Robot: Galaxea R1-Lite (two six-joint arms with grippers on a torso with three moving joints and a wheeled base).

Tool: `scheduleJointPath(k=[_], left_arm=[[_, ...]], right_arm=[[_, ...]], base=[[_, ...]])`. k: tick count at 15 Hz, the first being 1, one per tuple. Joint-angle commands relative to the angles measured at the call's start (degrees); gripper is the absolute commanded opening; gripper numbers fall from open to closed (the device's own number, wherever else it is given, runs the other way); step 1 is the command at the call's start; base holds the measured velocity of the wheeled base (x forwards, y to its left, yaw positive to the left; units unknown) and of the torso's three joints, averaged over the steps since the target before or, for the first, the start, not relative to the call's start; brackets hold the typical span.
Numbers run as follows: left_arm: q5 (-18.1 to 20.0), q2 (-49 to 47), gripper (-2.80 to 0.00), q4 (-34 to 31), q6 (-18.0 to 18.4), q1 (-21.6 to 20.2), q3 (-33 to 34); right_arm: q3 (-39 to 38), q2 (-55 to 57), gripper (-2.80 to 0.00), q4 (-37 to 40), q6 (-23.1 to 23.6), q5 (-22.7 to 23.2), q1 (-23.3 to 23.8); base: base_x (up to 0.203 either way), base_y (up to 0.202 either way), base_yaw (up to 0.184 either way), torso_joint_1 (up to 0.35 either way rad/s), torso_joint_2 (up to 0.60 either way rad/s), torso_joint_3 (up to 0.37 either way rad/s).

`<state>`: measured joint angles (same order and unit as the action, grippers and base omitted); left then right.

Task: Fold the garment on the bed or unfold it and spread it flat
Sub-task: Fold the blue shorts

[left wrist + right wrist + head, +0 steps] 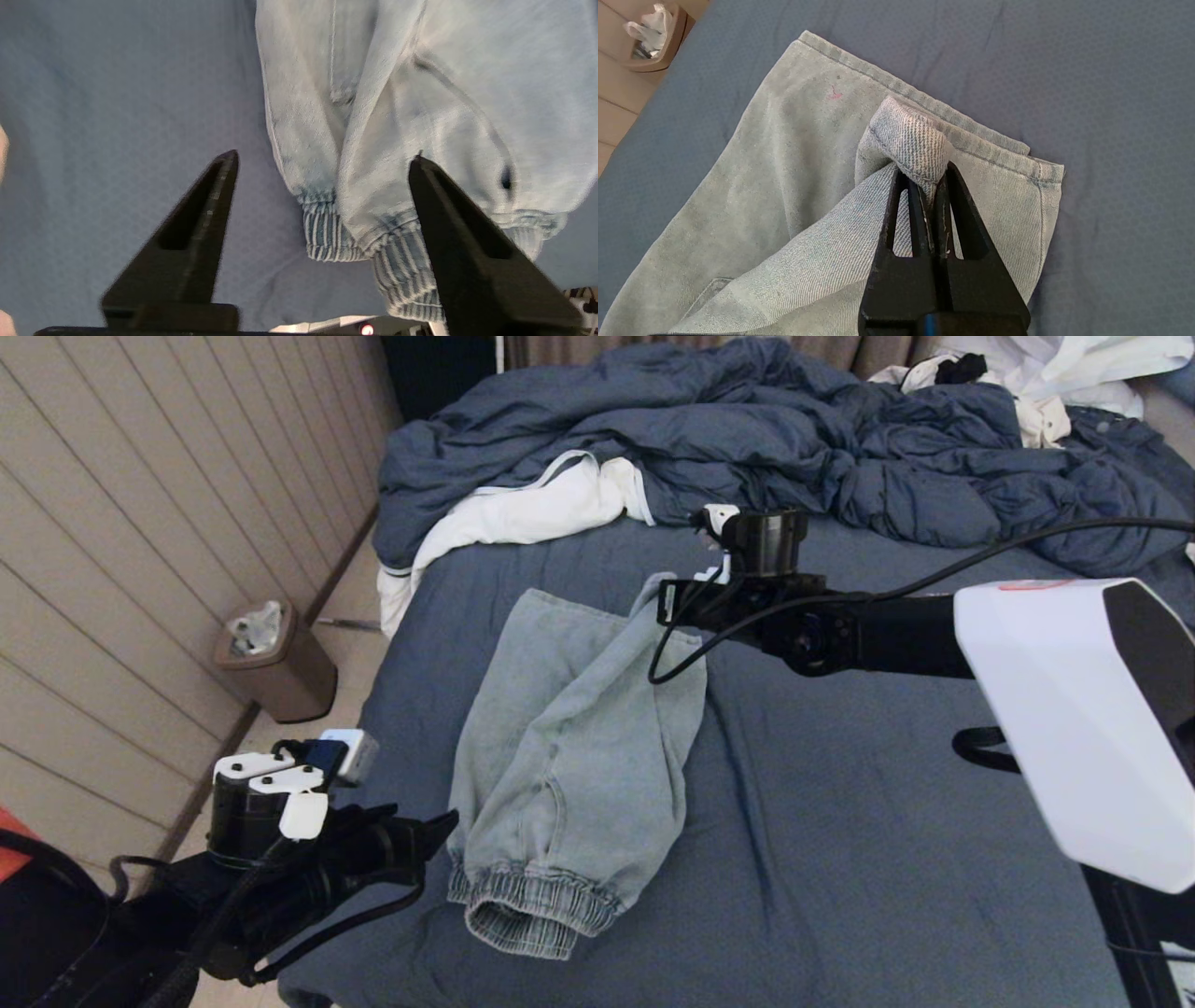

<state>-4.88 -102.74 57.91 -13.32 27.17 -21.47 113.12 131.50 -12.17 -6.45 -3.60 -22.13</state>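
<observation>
The right claw (930,186) pinches a hem corner of the garment (569,747), limp, soft denim. The left claw (322,161) gapes open just short of the gathered waistband (373,261), a firmer hold.

The right arm (868,635) is a matte black tube ending in a large white angular housing (1074,709) with a black side panel and a small red mark on top. A black cable (980,555) arcs above it and loops beneath the wrist, which carries a black cylinder and small white clips. The left arm (271,868) is black, with 2 white plates showing dark screws, a white tab and trailing black cables. Each gripper has 2 black, tapered, pointed fingers (196,233) with slotted sides (901,228).
</observation>
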Motion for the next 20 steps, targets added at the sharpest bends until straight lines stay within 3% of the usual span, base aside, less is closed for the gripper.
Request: scheduleJointPath(k=[1, 4, 6, 8, 17, 20], left_arm=[[-0.3, 3.2, 0.00, 0.1, 0.6, 3.0, 0.0], [-2.0, 2.7, 0.00, -1.7, 1.1, 10.6, -1.5], [-3.3, 2.4, 0.00, -3.0, 1.1, 13.0, -2.4], [-3.4, 2.3, 0.00, -2.8, 1.0, 13.1, -1.9], [-3.8, 4.6, 0.00, -2.5, 0.7, 12.7, -2.1], [-5.9, 5.0, 0.00, -2.5, 0.6, 10.1, -3.8]], right_arm=[[0.0, 0.4, -2.80, 0.0, -0.1, 0.0, -0.7], [0.0, 2.4, -2.80, -0.1, -0.1, -0.3, -1.7], [0.0, 3.3, -2.80, 0.0, -0.1, -0.7, -1.7], [0.0, 3.6, 0.00, -0.1, -0.1, -0.4, -1.7], [-0.2, -1.0, 0.00, 0.7, -0.6, -0.9, -1.2], [-1.0, -3.0, 0.00, 7.5, -4.7, -5.0, -1.4]], base=[[0.000, 0.000, 0.000, 0.000, 0.00, 0.000], [0.000, 0.000, 0.000, 0.000, 0.00, 0.000], [0.000, 0.000, 0.000, 0.000, 0.00, 0.000], [0.000, 0.000, 0.000, 0.000, 0.00, 0.000], [0.000, 0.000, 0.000, 0.000, 0.00, 0.000], [0.000, 0.000, 0.000, 0.000, 0.00, 0.000]])
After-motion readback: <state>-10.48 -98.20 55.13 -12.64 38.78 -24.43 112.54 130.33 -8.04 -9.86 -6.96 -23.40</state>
